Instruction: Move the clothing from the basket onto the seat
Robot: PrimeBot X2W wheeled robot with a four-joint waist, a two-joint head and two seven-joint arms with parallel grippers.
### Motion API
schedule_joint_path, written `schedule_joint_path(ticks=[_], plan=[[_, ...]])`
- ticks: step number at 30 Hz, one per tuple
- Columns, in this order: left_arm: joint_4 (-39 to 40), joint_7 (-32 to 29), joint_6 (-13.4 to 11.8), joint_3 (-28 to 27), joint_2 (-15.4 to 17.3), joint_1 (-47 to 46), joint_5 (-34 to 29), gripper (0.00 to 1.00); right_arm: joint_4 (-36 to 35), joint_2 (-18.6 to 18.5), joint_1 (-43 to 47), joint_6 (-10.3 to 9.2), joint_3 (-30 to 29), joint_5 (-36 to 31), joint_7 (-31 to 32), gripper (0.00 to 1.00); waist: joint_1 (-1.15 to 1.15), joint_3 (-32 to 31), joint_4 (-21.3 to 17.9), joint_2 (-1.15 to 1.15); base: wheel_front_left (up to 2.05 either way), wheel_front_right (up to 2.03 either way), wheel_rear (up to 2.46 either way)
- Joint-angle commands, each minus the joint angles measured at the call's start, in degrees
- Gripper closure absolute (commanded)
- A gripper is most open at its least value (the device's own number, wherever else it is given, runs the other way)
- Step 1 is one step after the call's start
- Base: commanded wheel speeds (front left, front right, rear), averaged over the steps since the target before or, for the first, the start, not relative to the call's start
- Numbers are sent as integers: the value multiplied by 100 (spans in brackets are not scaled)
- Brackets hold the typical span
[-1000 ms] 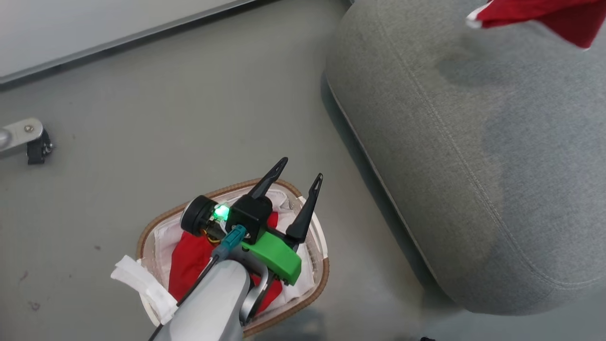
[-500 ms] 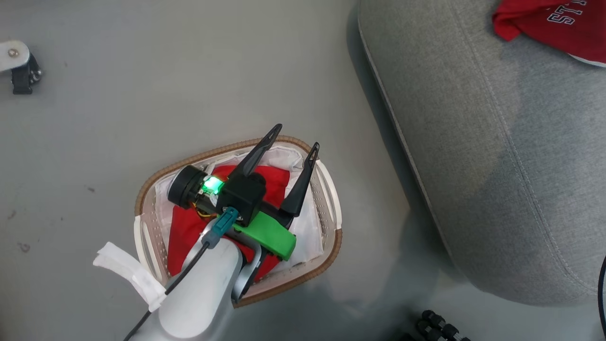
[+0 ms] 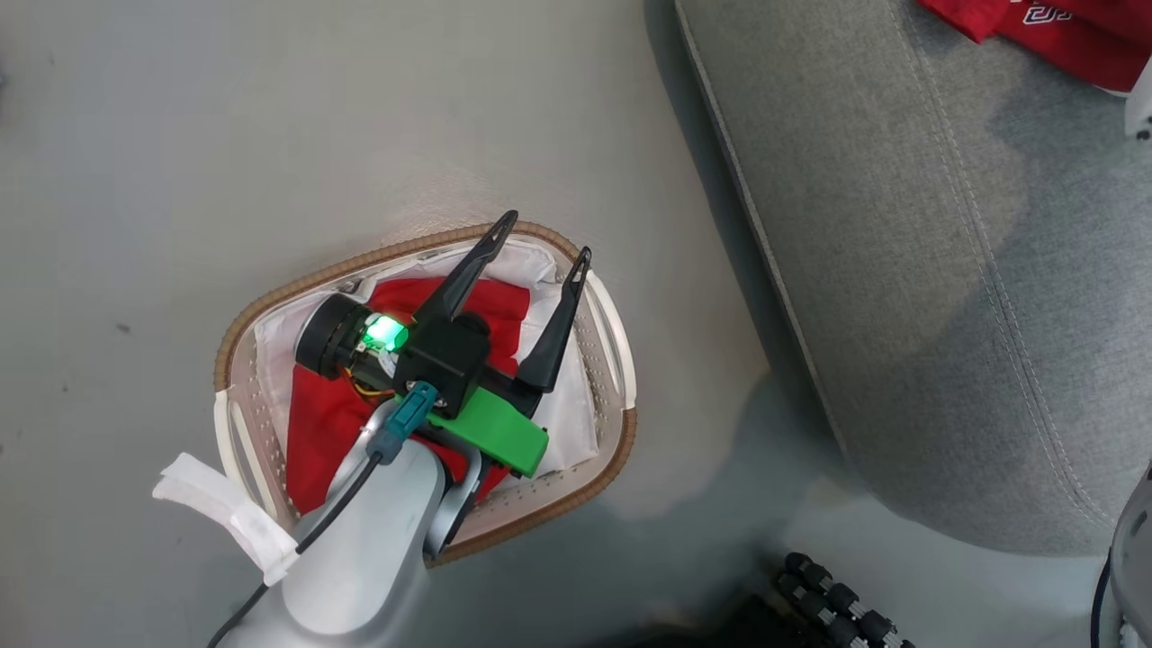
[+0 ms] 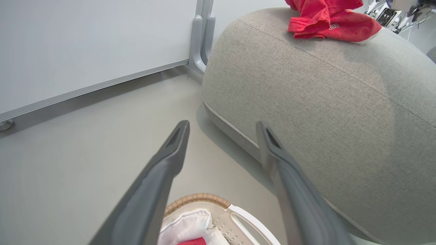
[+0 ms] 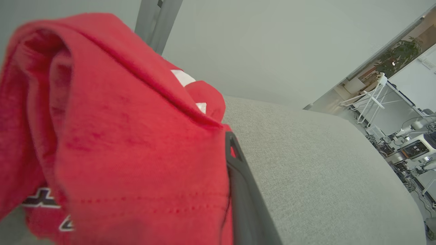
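Clothing [image 3: 405, 295], soft red fabric, two pieces: one crumpled in the oval perforated basket [image 3: 627, 432] under the spread-fingered left gripper [image 3: 548, 235], one garment [image 3: 1035, 36] on the grey woven seat's [image 3: 900, 270] far edge, clamped in the right gripper [image 5: 231, 139].

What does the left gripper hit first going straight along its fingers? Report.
Likely the white panel well past the basket, near the seat's far end. The open left gripper points over the basket's rim; depth is unclear, so it might meet the seat's side instead.
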State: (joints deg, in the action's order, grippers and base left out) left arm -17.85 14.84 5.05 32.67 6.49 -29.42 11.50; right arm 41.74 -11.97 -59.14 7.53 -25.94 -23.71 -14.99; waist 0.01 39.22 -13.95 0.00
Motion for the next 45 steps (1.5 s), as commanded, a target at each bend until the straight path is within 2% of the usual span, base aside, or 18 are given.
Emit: schedule_joint_path(ticks=[1,2,3,4,14,27,37,45], plan=[[26,9,-8,-5,77,17,17,0,-21,25,135,-8,-33,9,-28,93,-1,5,-39,0,0,0,0],[25,-2,-7,-4,94,28,33,0,-20,48,203,-8,-49,23,-28,63,-1,-1,-54,0,0,0,0],[24,-10,-6,-7,109,35,47,0,-41,68,255,-8,-56,38,-28,46,-1,-10,-66,0,0,0,0],[24,-20,-6,-7,120,43,63,0,-73,95,311,-8,-57,65,-29,0,-1,-22,-80,0,0,0,0],[-31,-26,-64,-9,162,113,115,0,-401,361,1086,-8,73,475,-28,0,-1,-309,-155,0,0,0,0],[-207,44,-77,-130,6,229,353,0,-1087,314,2193,-8,586,893,-29,0,-1,-1168,-65,0,0,0,0],[-200,37,-14,-407,-260,486,538,0,-1644,227,2387,-8,1037,1079,-29,0,-1,-2053,438,0,0,0,0],[-153,29,-113,-1093,-314,904,595,0,-1758,436,2551,-8,1446,1508,-29,0,-1,-2630,899,0,0,0,0]])
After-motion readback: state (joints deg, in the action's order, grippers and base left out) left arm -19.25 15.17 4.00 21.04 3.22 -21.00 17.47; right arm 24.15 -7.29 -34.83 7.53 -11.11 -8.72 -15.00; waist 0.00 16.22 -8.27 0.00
